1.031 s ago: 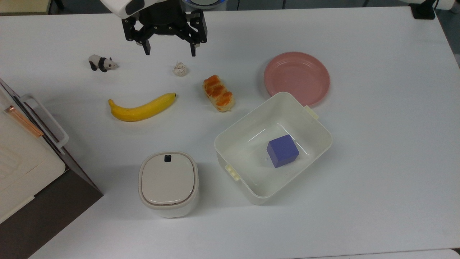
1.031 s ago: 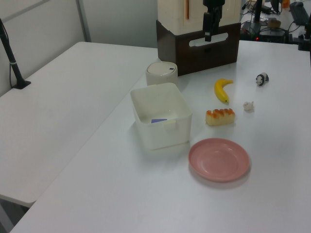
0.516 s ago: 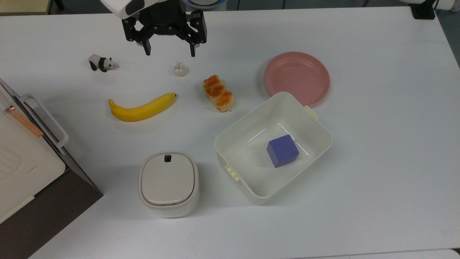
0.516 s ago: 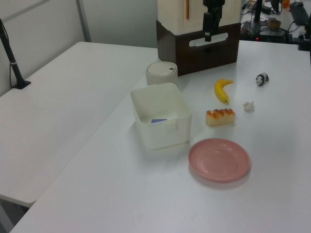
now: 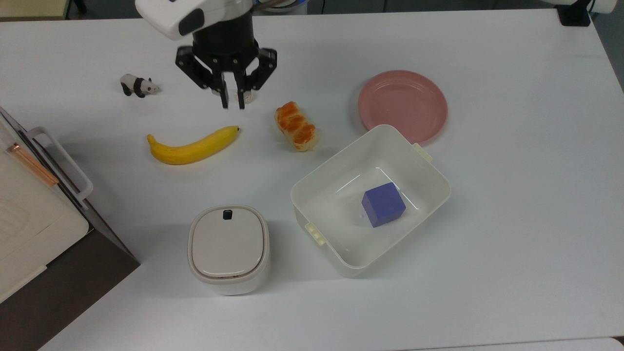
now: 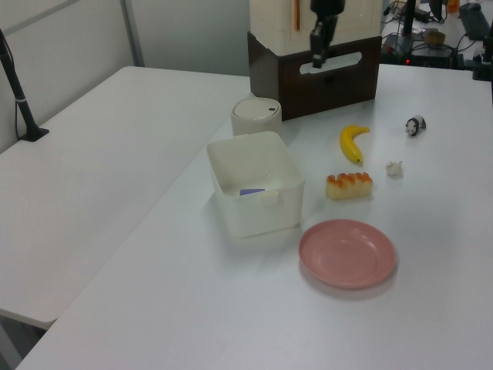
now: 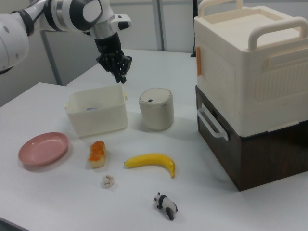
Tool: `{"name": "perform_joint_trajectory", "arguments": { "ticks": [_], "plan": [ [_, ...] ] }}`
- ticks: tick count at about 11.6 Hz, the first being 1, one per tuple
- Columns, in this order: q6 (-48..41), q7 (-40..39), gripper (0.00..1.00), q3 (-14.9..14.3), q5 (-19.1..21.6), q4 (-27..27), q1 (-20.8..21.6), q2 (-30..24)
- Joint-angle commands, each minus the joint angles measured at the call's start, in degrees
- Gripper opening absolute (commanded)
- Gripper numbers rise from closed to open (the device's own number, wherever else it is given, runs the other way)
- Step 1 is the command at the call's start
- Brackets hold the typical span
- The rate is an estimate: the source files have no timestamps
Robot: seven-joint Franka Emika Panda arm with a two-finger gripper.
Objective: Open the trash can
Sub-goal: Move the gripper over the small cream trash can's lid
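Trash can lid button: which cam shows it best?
Top view. It looks straight down on the trash can, so the black button sits unblocked at the lid's far edge. The right view shows the button as a small dark mark on the lid top. In the left view it is a faint speck.

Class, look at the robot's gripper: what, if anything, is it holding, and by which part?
Nothing. The gripper hangs in the air with its fingers nearly together and nothing between them, away from the trash can.

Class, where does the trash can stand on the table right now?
In the top view, the trash can stands low and left of centre, between the white tub on its right and the stacked box on its left.
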Motion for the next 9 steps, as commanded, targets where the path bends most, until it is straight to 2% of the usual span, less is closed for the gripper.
{"name": "perform_joint_trajectory", "arguments": {
  "ticks": [1, 2, 4, 7, 9],
  "plan": [
    [8.6, 1.3, 0.00, -0.8, -2.6, 0.6, 1.9, 2.9],
    [10.5, 3.6, 0.00, -0.8, -3.2, 0.7, 2.2, 3.6],
    [14.2, 8.4, 0.00, -0.6, -7.6, 0.6, 2.9, 5.0],
    [17.7, 12.6, 0.00, -0.7, -9.3, 0.4, 3.2, 6.5],
    [19.9, 16.8, 0.00, -0.6, -14.8, 0.1, 3.7, 8.9]
  ]
}}
